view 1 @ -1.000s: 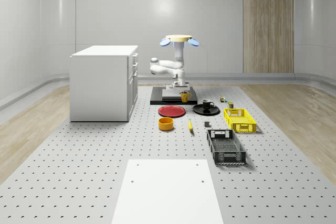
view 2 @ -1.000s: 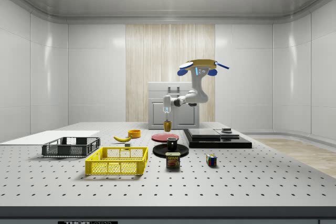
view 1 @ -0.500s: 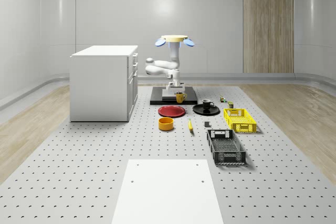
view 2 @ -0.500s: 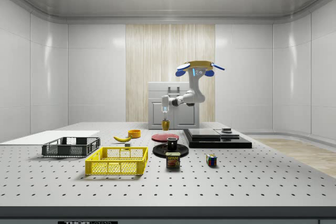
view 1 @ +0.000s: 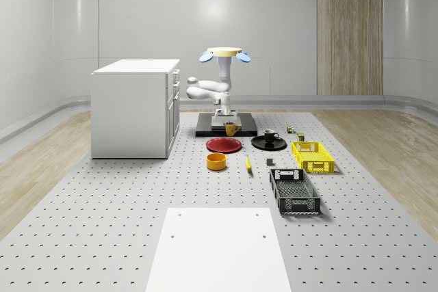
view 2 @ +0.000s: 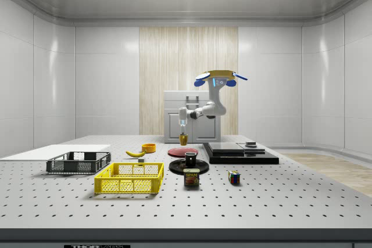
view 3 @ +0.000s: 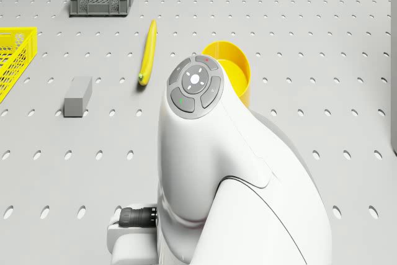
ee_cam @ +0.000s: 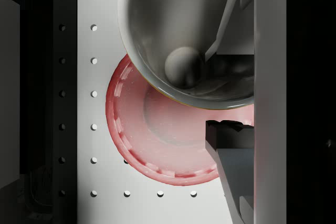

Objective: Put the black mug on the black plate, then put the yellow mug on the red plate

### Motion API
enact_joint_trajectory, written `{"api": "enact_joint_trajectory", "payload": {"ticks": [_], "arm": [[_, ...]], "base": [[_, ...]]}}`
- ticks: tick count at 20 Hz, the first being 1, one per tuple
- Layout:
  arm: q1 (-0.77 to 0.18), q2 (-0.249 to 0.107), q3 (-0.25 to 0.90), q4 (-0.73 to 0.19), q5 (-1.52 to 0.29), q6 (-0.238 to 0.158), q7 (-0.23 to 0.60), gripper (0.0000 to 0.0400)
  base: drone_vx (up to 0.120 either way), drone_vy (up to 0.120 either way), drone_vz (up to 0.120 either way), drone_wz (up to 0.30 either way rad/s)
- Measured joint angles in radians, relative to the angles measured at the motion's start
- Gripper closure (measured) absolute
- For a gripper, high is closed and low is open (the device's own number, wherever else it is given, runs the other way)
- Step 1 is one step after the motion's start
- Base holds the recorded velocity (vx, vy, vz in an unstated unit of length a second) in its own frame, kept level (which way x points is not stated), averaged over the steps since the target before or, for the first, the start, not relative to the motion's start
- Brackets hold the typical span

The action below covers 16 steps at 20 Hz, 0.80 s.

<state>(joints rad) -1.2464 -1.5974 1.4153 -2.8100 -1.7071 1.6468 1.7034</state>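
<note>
Claw [view 1: 226,118] grips the yellow mug [view 1: 232,128] by its rim, as we see in the wrist view, where one finger [ee_cam: 231,19] sits inside the mug [ee_cam: 184,35] and the mug hangs in the air over the red plate [ee_cam: 157,135]. We place the mug near the centre of the whole-scene view, just above the far edge of the red plate [view 1: 224,145], not touching it; in the side view the mug [view 2: 183,139] hangs above the plate [view 2: 182,151], left of centre. We see the drone [view 1: 224,53] hovering above the black platform [view 1: 205,126], arm bent down to the mug. Black mug [view 1: 269,136] stands on the black plate [view 1: 260,144], right of the red plate on the worktop [view 1: 102,196]. In the drone view we note a yellow bowl [view 3: 239,69], a banana [view 3: 149,51] and a grey block [view 3: 77,96] in the upper half of the frame.
</note>
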Motion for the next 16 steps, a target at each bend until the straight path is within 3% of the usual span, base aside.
{"api": "enact_joint_trajectory", "payload": {"ticks": [8, 16], "arm": [[0.087, -0.006, -0.017, 0.008, -0.014, 0.012, -0.094, 0.0290], [0.094, -0.005, -0.119, 0.034, -0.108, 0.051, -0.119, 0.0290]], "base": [[0.000, 0.000, 0.000, 0.000], [0.000, 0.000, 0.000, 0.000]]}}
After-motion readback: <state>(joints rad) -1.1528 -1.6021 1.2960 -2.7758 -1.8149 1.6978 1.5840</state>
